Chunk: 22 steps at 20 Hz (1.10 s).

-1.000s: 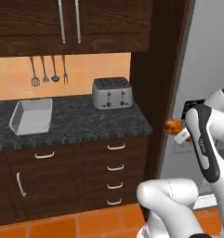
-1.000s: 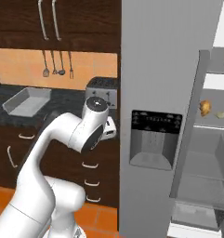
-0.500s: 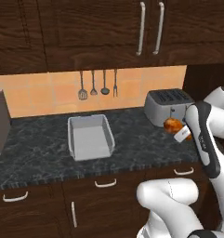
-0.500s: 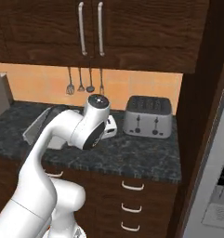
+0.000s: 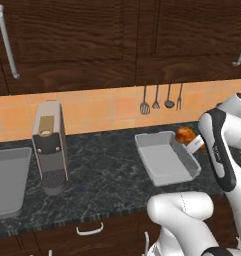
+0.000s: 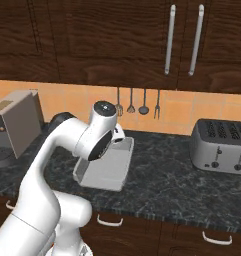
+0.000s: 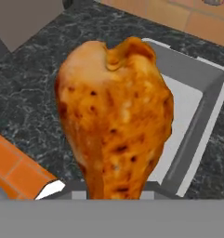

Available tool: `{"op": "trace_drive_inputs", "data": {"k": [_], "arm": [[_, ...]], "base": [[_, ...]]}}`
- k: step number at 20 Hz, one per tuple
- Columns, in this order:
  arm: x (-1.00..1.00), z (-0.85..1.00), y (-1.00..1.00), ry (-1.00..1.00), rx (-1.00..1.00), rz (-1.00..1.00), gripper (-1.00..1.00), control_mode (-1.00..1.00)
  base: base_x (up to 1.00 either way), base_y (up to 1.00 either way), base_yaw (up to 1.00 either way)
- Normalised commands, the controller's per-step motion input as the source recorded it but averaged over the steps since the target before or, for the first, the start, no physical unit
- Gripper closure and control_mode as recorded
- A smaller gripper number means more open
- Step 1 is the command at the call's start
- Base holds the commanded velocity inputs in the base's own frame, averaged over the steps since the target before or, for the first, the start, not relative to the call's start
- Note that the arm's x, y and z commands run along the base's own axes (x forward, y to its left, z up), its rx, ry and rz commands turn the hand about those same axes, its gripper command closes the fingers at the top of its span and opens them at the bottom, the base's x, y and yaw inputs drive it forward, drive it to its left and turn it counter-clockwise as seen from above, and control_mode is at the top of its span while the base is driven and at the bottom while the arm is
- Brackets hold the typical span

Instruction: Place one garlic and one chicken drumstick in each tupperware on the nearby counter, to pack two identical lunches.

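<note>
My gripper (image 5: 191,143) is shut on a golden-brown chicken drumstick (image 5: 184,134), which looms large in the hand view (image 7: 115,121). It hangs above the far right corner of a shallow grey tupperware (image 5: 167,159) on the dark marbled counter (image 5: 107,175). In the hand view the empty box (image 7: 201,104) lies just behind and below the meat. The right base view has the same tupperware (image 6: 104,170) partly behind my arm. A second grey tupperware (image 5: 7,180) sits at the far left. The garlic is out of view.
A grey coffee machine (image 5: 49,147) stands between the two boxes. A silver toaster (image 6: 223,145) sits to the right on the counter. Kitchen utensils (image 5: 159,100) hang on the orange tiled wall under dark wooden cabinets.
The base has driven left along the counter, so the whole scene shifted: fridge and toaster slid off right, the tupperware now lies under the hand. The drumstick stays gripped.
</note>
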Motion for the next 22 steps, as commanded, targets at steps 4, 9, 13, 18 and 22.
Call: {"op": "trace_drive_inputs", "data": {"k": [4,9,13,18,22], "arm": [[0.74,-0.64,0.51,0.19,-0.1,-0.05,1.0,-1.0],[0.74,-0.61,-0.3,0.05,-0.02,-0.04,1.0,-1.0],[0.98,-0.63,-0.32,0.0,0.0,0.0,1.0,-1.0],[0.98,-0.54,-0.05,0.05,0.0,0.0,1.0,-1.0],[0.77,-0.49,-0.03,0.09,0.0,0.0,1.0,-1.0]], "base": [[0.0,0.0,0.0],[0.0,0.0,0.0],[0.0,0.0,0.0],[0.0,0.0,0.0],[0.0,0.0,0.0]]}}
